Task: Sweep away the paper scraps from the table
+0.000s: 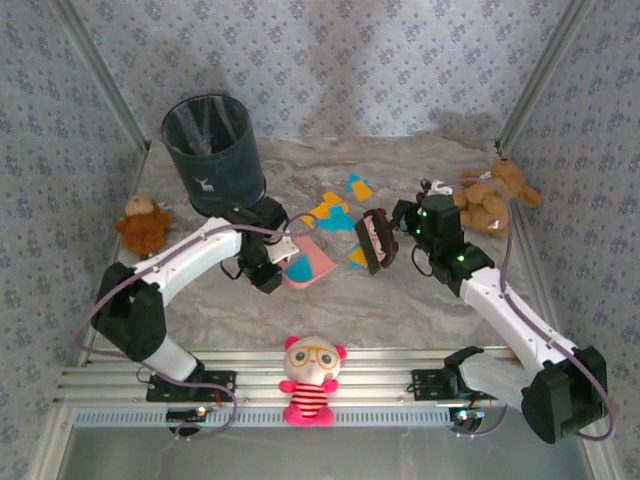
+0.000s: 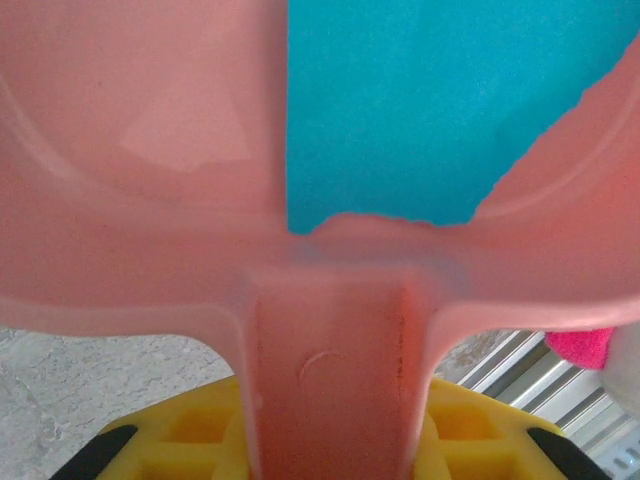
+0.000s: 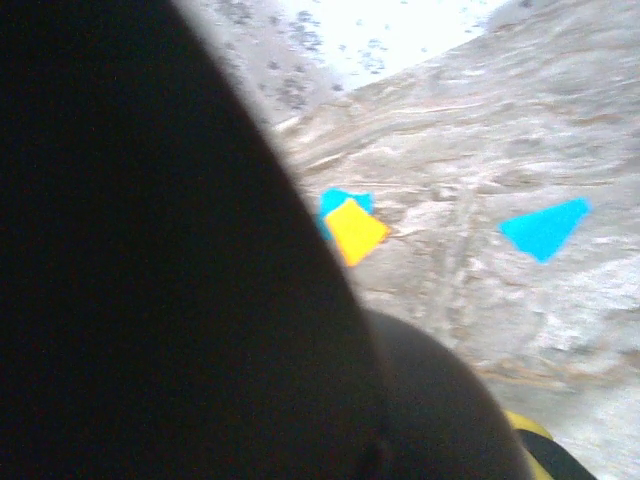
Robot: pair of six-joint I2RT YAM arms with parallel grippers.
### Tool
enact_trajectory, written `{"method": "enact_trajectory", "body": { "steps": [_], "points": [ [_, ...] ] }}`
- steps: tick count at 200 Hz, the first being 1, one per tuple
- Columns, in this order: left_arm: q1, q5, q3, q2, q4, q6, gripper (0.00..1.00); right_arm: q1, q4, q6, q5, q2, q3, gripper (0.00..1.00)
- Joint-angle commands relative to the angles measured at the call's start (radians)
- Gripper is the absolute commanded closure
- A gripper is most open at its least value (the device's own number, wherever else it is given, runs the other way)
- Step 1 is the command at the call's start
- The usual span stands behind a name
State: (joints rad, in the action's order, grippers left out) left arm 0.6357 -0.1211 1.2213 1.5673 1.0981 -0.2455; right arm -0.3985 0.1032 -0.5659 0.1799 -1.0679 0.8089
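My left gripper is shut on the handle of a pink dustpan, which is held above the marbled table. A teal paper scrap lies inside the pan. My right gripper is shut on a dark brush, just right of the pan; the brush blocks most of the right wrist view. Orange and teal paper scraps lie beyond the pan, with more at the back and one beside the brush. A yellow scrap and a teal one lie on the table.
A dark bin stands at the back left. A brown plush toy sits by the left wall and a tan teddy bear at the right. A doll in a red striped top sits on the ribbed front rail.
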Motion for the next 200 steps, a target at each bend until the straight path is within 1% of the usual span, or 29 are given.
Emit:
{"method": "enact_trajectory", "body": {
  "steps": [1,22,56,126,200],
  "points": [
    [0.010,0.023,0.056,0.037,0.069,-0.050,1.00,0.004,0.113,0.086,0.154,0.029,0.057,1.00],
    [0.018,0.044,0.085,0.076,0.097,-0.059,1.00,-0.005,0.173,0.127,0.229,0.033,0.070,1.00],
    [0.041,0.082,0.139,0.133,0.117,-0.071,1.00,-0.028,0.207,0.156,0.318,0.029,0.074,1.00],
    [0.095,0.120,0.262,0.268,0.192,-0.093,1.00,-0.106,0.187,0.205,0.435,-0.025,0.092,1.00],
    [0.120,0.148,0.356,0.369,0.262,-0.114,1.00,-0.168,0.145,0.199,0.449,-0.096,0.104,1.00]
  ]
}}
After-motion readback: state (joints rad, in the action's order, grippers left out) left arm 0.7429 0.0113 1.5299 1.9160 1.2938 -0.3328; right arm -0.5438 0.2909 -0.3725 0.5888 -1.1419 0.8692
